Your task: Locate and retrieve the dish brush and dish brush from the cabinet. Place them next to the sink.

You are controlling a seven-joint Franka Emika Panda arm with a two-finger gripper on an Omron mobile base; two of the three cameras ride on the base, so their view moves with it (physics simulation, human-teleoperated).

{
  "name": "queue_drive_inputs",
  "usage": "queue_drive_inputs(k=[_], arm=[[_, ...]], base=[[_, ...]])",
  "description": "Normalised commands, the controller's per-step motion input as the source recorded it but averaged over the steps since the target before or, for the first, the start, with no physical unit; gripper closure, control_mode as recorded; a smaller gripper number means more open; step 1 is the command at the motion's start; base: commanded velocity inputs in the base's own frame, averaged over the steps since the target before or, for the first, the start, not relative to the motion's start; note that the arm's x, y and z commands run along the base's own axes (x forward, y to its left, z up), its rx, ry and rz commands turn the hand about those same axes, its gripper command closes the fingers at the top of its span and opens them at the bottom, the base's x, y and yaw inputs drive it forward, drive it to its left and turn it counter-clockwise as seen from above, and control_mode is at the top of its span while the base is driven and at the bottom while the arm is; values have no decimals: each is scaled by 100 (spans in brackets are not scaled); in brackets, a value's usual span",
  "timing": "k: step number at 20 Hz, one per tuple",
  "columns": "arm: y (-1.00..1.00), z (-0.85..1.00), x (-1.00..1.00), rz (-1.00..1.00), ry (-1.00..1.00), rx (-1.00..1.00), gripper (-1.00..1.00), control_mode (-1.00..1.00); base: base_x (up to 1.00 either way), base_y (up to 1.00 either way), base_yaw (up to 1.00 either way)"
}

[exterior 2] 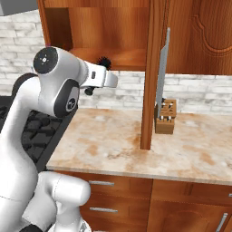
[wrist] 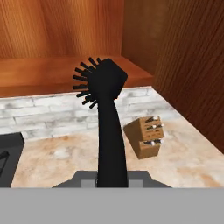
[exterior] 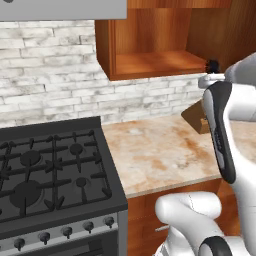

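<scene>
The dish brush [wrist: 105,109] stands up out of the tool [wrist: 111,177], its thin black handle clamped between the fingers and its round bristly head lifted in front of the cabinet [wrist: 61,70], just past the front edge of the bare wooden shelf. In the right base view the same bristly head [exterior 2: 104,61] peeks over the white wrist, level with the shelf lip, and in the left base view it shows as a dark tuft [exterior: 212,65] at the cabinet's lower right corner. So the tool is clenched on this brush, which is off the shelf and in the air over the table [exterior 2: 113,140]. A wooden knife block [exterior 2: 165,117] sits on the table near the open cabinet door [exterior 2: 152,72]; the gas stove [exterior: 45,175] lies to the left. The second brush and the sink cannot be made out here. The step in hand looks like carrying the first brush out of the cabinet. The next move calls for drawing it clear of the shelf and door, avoiding the knife block, and finding the sink to lay it down beside.
</scene>
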Motion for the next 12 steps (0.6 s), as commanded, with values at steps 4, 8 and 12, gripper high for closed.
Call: queue_drive_inputs(k=[4,8,12], arm=[[12,-10,-98,6,0,-5,100,-100],[6,-9,-100,9,0,-5,100,-100],[22,-15,-99,10,0,-3,100,-100]], base=[[0,0,0],[0,0,0],[0,0,0]])
